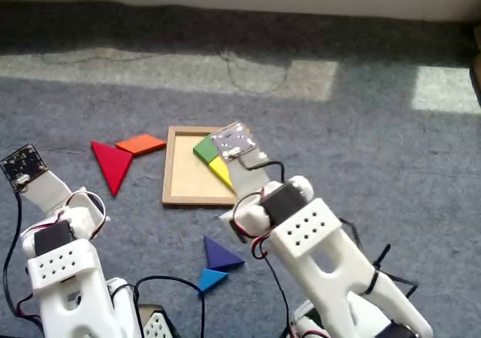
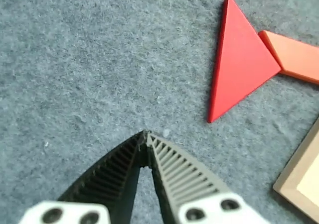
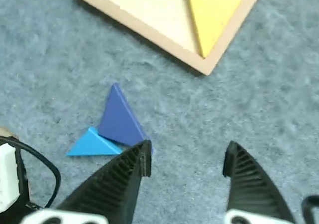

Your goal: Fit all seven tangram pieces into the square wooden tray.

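Grey carpet covers the worktop; a pale wall strip runs along the far edge and sunlight falls in patches beyond the tray.

Tray (image 1: 167,169): square, wooden, lying flat near centre. Two pieces are inside on its right side: green (image 1: 204,149) toward the far rim and yellow (image 1: 220,171) nearer, the two touching. The right arm's wrist board partly hides both from above. The rest of the tray floor that shows is bare wood.

Outside, left of the tray: red triangle (image 1: 113,165) flat on the carpet, with the orange piece (image 1: 141,143) touching its corner on the tray side. Neither touches the tray.

Outside, on the near side of the tray: dark blue triangle (image 1: 220,254) and light blue triangle (image 1: 210,279), smaller, touching each other and well apart from the tray rim.

Left arm (image 1: 64,263): at the near left. Left hand (image 2: 147,134) is closed, fingertips meeting, nothing between them. It is over bare carpet near the red triangle, not touching it.

Right arm (image 1: 316,240): extends from the near right toward the tray's near right corner. Right hand (image 3: 188,152) is part open and empty, over carpet just off that corner. One fingertip (image 3: 142,157) sits by the dark blue triangle's corner; it is not touching.
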